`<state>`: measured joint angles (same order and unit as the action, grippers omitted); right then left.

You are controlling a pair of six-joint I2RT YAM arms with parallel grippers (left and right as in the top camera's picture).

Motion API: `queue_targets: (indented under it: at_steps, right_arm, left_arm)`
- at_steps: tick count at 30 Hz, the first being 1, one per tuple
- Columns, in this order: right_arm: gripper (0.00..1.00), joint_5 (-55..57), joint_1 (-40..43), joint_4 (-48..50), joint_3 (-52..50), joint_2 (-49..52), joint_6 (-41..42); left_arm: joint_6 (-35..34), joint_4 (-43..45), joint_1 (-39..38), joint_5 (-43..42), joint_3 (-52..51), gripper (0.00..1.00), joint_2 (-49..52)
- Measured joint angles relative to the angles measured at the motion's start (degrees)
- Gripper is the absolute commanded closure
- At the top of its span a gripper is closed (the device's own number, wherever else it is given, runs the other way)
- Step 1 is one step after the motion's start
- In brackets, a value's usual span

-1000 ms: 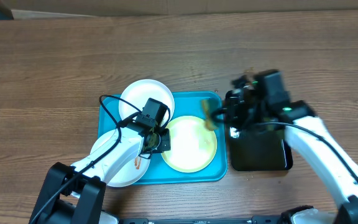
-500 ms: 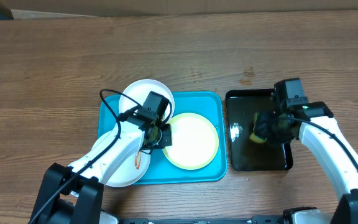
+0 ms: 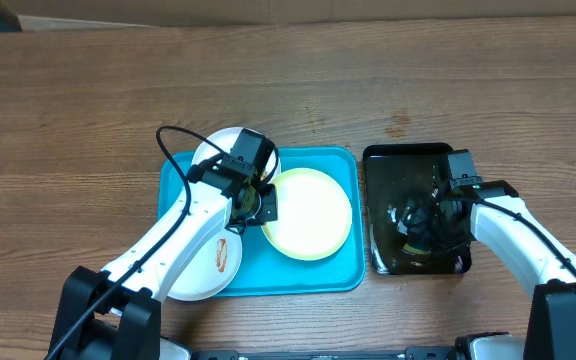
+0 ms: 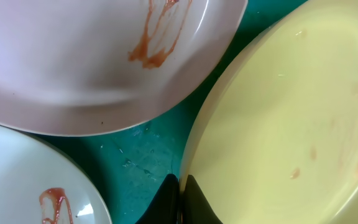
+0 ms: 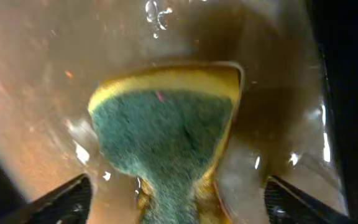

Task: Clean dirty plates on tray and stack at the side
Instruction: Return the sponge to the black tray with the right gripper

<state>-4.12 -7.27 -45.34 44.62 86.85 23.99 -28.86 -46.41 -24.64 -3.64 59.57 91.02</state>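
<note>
The brown wood-grain table [image 3: 88, 100] fills the overhead view. At the lower centre lies the turquoise tray [image 3: 343, 280], and to its right the glossy black tray [image 3: 388, 160].

The pale yellow-green plate [image 3: 313, 215] is held above the right half of the turquoise tray and has faint pinkish spots. The upper white plate [image 3: 218, 150] and the lower white plate [image 3: 203, 275] are at its left edge, both with reddish smears.

The left gripper [image 3: 260, 200] is pinched closed on the yellow-green plate's rim. The right gripper [image 3: 416, 220] stands wide over the sponge [image 5: 166, 137] in the wet black tray.

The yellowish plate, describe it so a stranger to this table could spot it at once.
Find the turquoise rectangular plastic tray left of the glossy black tray. The pale yellow-green round plate is held above its right half; both neighbouring plates are white with reddish smears.
</note>
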Motion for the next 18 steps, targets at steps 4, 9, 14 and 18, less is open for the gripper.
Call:
queue_targets:
  at_steps: [4, 9, 14, 18]
  right_arm:
    - [0.41, 0.1, 0.0, -1.0, 0.0, 0.0, -0.4]
    - [0.71, 0.0, 0.0, -1.4, -1.0, 0.0, 0.0]
    - [0.16, -0.5, 0.0, -1.3, -2.1, 0.0, 0.6]
    - [0.04, -2.3, 0.1, -3.4, -0.2, 0.0, 0.0]
  left_arm:
    - [0.0, -1.1, 0.0, 0.1, 1.8, 0.96, 0.0]
    - [0.0, -1.6, 0.0, 0.1, 5.0, 0.96, 0.0]
    - [0.0, -1.6, 0.0, 0.1, 7.3, 0.96, 0.0]
    - [0.0, -1.4, 0.0, 0.1, 8.2, 0.96, 0.1]
